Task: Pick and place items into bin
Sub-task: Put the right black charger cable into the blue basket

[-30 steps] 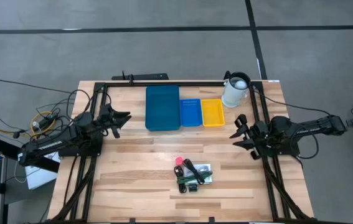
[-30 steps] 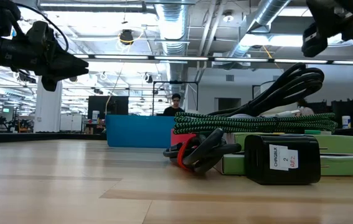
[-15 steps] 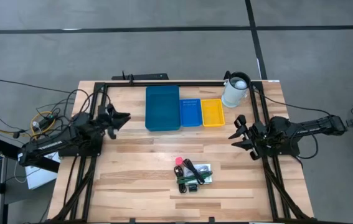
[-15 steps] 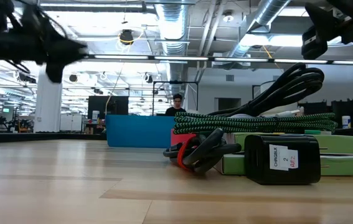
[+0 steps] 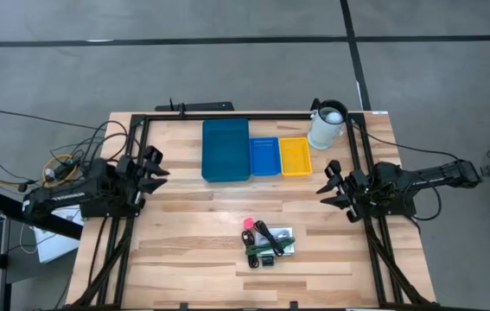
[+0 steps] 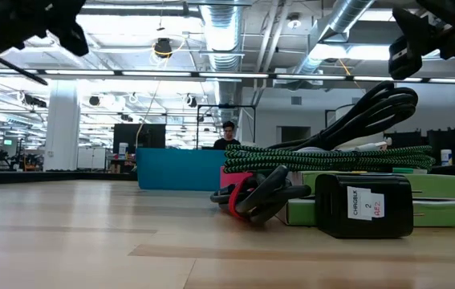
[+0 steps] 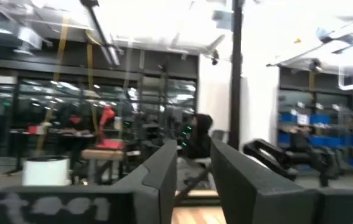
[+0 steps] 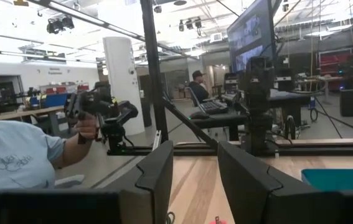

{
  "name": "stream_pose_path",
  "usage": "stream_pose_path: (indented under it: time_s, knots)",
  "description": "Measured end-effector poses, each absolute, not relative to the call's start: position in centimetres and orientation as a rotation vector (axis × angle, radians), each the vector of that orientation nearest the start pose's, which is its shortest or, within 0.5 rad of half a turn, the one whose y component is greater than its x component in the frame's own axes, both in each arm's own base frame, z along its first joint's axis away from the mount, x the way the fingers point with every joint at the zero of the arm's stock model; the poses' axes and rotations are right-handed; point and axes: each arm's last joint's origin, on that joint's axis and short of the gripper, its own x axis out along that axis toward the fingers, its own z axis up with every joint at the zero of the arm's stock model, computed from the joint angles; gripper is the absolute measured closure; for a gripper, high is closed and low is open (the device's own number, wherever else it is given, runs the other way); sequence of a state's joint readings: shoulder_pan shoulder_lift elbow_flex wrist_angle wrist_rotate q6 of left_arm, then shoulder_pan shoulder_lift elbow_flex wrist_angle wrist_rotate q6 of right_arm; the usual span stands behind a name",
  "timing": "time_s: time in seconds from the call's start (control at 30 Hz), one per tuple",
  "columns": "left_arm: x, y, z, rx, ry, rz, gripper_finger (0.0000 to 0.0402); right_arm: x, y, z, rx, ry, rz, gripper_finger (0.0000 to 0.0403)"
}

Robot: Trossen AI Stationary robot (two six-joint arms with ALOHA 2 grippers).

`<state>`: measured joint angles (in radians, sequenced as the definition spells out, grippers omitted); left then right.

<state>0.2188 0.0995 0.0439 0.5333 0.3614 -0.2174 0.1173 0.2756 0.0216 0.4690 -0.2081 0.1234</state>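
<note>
The items lie in a small heap (image 5: pixel 269 243) near the table's near edge. In the low view I see coiled black cables (image 6: pixel 323 120), a green braided cord (image 6: pixel 323 156), a red piece (image 6: pixel 237 197), a black block with a white label (image 6: pixel 363 206) and flat green pieces (image 6: pixel 444 210) beneath. My left gripper (image 5: pixel 152 164) hovers open over the table's left part, far from the heap. My right gripper (image 5: pixel 328 184) hovers open over the right part. Both wrist views show parted fingers (image 7: pixel 164 177) (image 8: pixel 160 174) with nothing between them.
A large blue bin (image 5: pixel 225 149), a small blue bin (image 5: pixel 264 155) and a yellow bin (image 5: pixel 295 155) stand side by side at the far edge, with a white jug (image 5: pixel 327 126) to their right. A person (image 8: pixel 14 155) holding a black device shows beyond the table. Bare wood lies between heap and bins.
My left arm has drawn back toward the table's left edge, and in the low view its gripper has risen toward the picture's top corner. My right gripper has kept still. The heap has not moved.
</note>
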Motion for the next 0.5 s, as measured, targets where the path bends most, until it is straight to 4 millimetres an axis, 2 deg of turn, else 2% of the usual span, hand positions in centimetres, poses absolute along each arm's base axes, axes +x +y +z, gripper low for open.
stream_pose_path:
  time_s: [0.27, 0.5]
  knots:
    - [11.8, 0.9, 24.7, 0.006, -0.316, -0.214, 0.0363, 11.1, 1.9, 19.2, 0.112, -0.196, 0.337, 0.0281]
    - [17.0, 1.4, 26.8, 0.104, -0.133, -0.212, 0.0372, 11.1, 1.9, 19.2, 0.112, -0.197, 0.337, 0.0281]
